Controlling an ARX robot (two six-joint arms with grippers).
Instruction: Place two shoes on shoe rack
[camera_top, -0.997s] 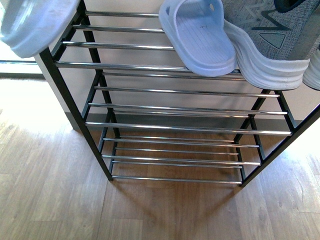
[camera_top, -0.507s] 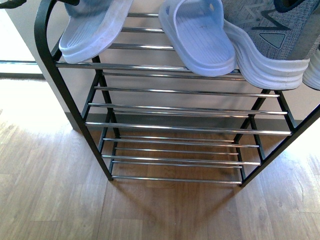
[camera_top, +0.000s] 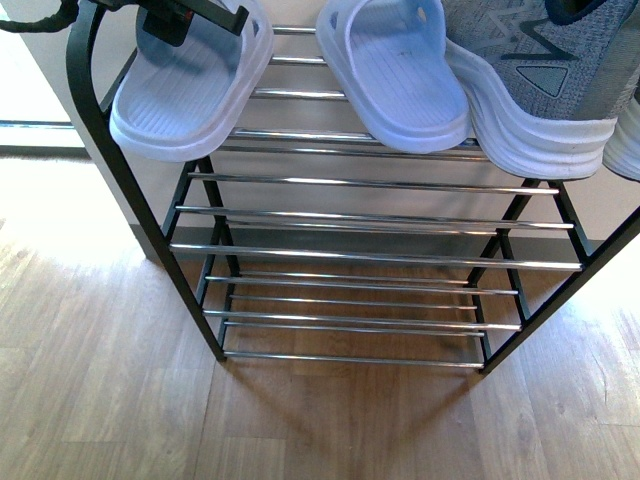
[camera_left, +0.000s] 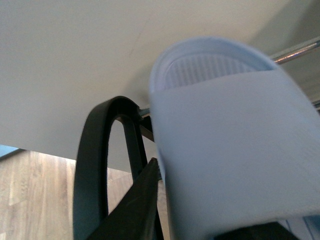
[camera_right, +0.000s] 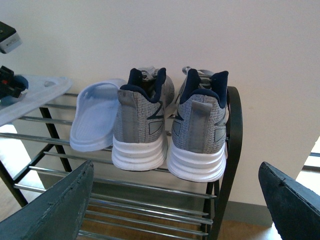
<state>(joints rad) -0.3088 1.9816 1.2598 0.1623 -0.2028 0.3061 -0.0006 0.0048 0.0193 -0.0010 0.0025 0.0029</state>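
The shoe rack (camera_top: 375, 250) is the biggest thing here: black metal uprights, a curved end loop, and several tiers of thin silver rods standing on a wood-look floor (camera_top: 90, 380). Only its top tier is loaded; the lower tiers in the front view carry nothing.

On that top tier, the right wrist view shows a pair of grey knit sneakers (camera_right: 170, 125) side by side, heels outward, white soles resting on the rods at the right end. They look the heaviest of the footwear, with soft uppers and a firm sole; the heel collar or the sole edge would be the natural place to take hold.

Just beside them lies one pale blue slide sandal (camera_top: 395, 75), flat on the rods, touching the nearer sneaker's sole.

The second slide sandal (camera_top: 190, 90) sits at the left end, heel overhanging the front rod. It is probably light, springy moulded foam, smooth enough to slip on bare rods, so it should rest across at least two of them.

The left end effector (camera_top: 190, 18) is at this sandal's strap, opening to let go of it, black fingers (camera_left: 132, 210) showing beside the strap.

The right end effector (camera_right: 175, 205) hangs released and empty, fingers wide apart, well back from the rack.
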